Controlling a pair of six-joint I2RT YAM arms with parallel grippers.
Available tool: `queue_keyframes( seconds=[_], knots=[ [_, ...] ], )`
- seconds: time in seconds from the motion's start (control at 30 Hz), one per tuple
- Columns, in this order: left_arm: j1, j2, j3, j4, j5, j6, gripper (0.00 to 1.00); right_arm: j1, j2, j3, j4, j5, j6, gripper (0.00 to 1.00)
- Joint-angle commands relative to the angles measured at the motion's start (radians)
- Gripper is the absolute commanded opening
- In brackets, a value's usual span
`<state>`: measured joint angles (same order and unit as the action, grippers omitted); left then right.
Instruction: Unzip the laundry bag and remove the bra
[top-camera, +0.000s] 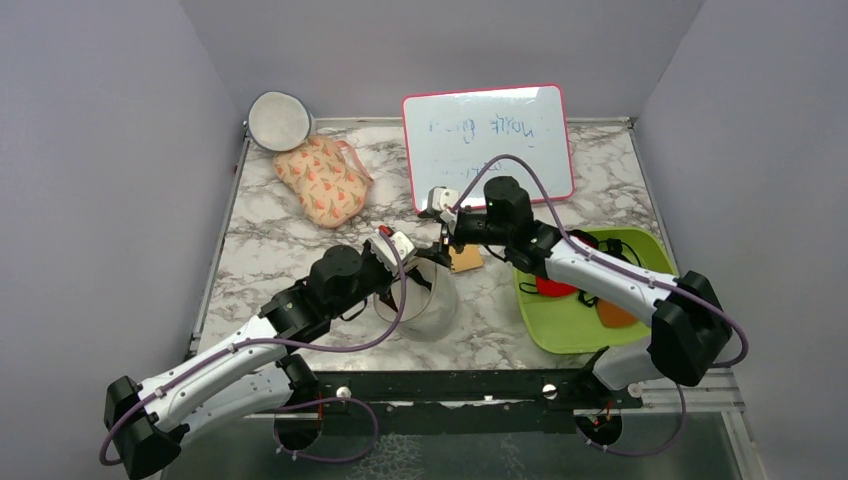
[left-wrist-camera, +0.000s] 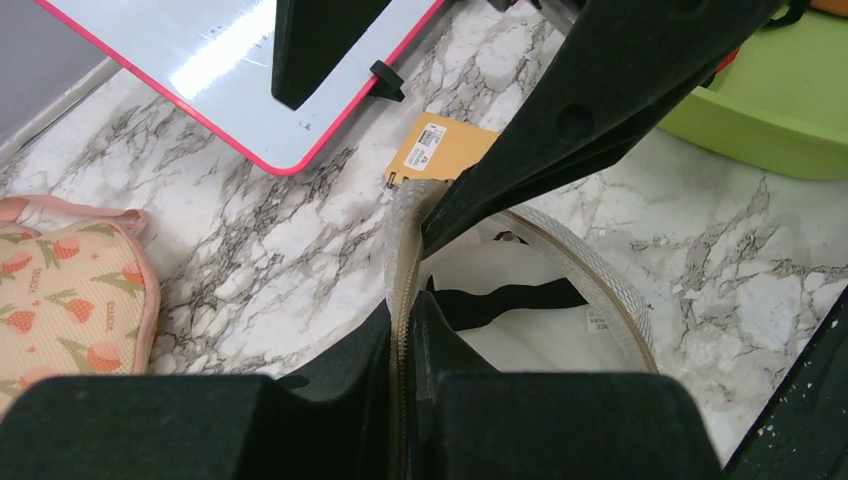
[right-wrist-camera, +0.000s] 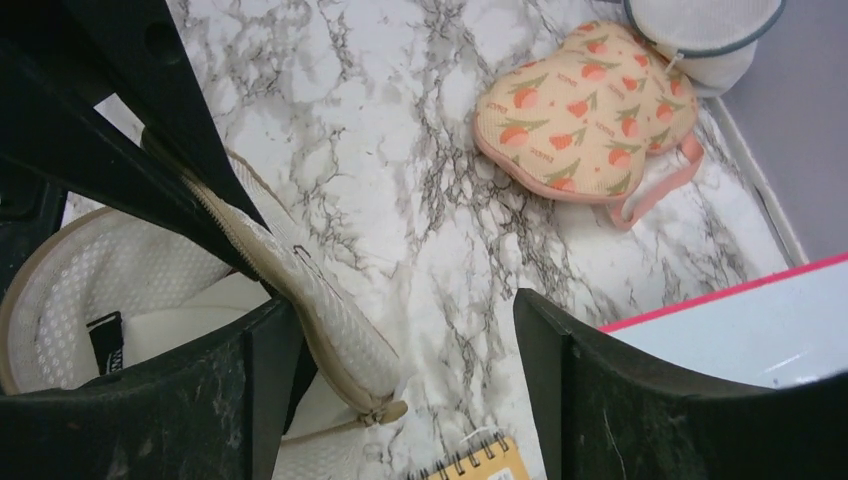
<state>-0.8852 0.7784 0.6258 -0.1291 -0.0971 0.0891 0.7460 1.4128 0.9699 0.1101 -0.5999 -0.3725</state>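
Partly done: laundry bag (left-wrist-camera: 600, 285) unzipped and gaping; left claw (left-wrist-camera: 408, 290) clamped on its zipper edge, right claw (right-wrist-camera: 400, 340) wide open, empty; bra (left-wrist-camera: 520, 345) lies inside, removal outstanding.

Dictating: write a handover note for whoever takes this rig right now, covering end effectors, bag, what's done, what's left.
Left end effector: shut on the laundry bag at its zip rim, holding it up.
Right end effector: open at the bag's mouth, holding nothing.
Bag: mid-table, near the green tray.
Done: bag looks unzipped, mouth gaping.
To do: white garment inside, likely the bra, not yet pulled out.
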Motion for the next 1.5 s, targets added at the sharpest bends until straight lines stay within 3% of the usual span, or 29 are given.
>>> queue_keyframes(
  seconds=[0.0, 0.23, 0.33, 0.4, 0.43, 0.53, 0.63, 0.8, 0.93, 1.0, 1.1, 1.2, 1.33, 1.37, 1.47],
  knots=[
    [0.002, -0.027, 0.022, 0.022, -0.007, 0.002, 0.0, 0.03, 0.052, 0.063, -0.025, -0.021, -0.149, 0.72],
    [0.003, -0.032, 0.026, 0.019, -0.008, 0.002, 0.01, 0.04, 0.09, 0.081, -0.027, -0.146, -0.167, 0.48],
    [0.001, -0.04, 0.026, 0.016, -0.024, 0.001, 0.02, 0.041, 0.086, 0.03, 0.067, -0.158, -0.082, 0.27],
    [0.0, -0.052, 0.025, 0.014, -0.045, 0.0, 0.1, 0.041, 0.062, -0.055, 0.209, -0.112, 0.052, 0.06],
    [0.001, -0.06, 0.025, 0.014, -0.059, -0.002, 0.16, 0.04, 0.051, -0.097, 0.283, -0.074, 0.127, 0.02],
    [0.001, -0.088, 0.015, 0.016, -0.089, -0.011, 0.4, 0.039, 0.016, -0.213, 0.495, 0.092, 0.348, 0.01],
    [0.002, -0.11, 0.002, 0.029, -0.11, -0.018, 0.54, 0.039, 0.016, -0.306, 0.698, 0.249, 0.561, 0.01],
    [0.002, -0.106, 0.004, 0.022, -0.157, -0.021, 0.59, 0.035, 0.031, -0.368, 0.777, 0.577, 0.898, 0.01],
    [0.003, -0.095, 0.004, 0.016, -0.165, -0.026, 0.61, 0.032, 0.04, -0.348, 0.642, 0.696, 1.099, 0.01],
    [0.001, -0.083, 0.006, 0.013, -0.157, -0.026, 0.61, 0.032, 0.045, -0.295, 0.459, 0.748, 1.177, 0.04],
    [0.002, -0.067, 0.012, 0.006, -0.152, -0.028, 0.61, 0.032, 0.039, -0.286, 0.363, 0.776, 1.187, 0.14],
    [0.002, -0.06, 0.014, 0.005, -0.148, -0.028, 0.62, 0.032, -0.017, -0.323, 0.351, 0.781, 1.115, 0.35],
    [0.001, -0.059, 0.015, 0.005, -0.148, -0.028, 0.62, 0.032, -0.12, -0.324, 0.183, 0.863, 1.034, 0.73],
    [0.001, -0.059, 0.017, 0.003, -0.148, -0.028, 0.62, 0.032, -0.144, -0.316, 0.133, 0.878, 1.006, 0.79],
    [0.002, -0.058, 0.016, -0.001, -0.152, -0.029, 0.62, 0.032, -0.215, -0.275, -0.032, 0.89, 0.909, 0.84]
  ],
)
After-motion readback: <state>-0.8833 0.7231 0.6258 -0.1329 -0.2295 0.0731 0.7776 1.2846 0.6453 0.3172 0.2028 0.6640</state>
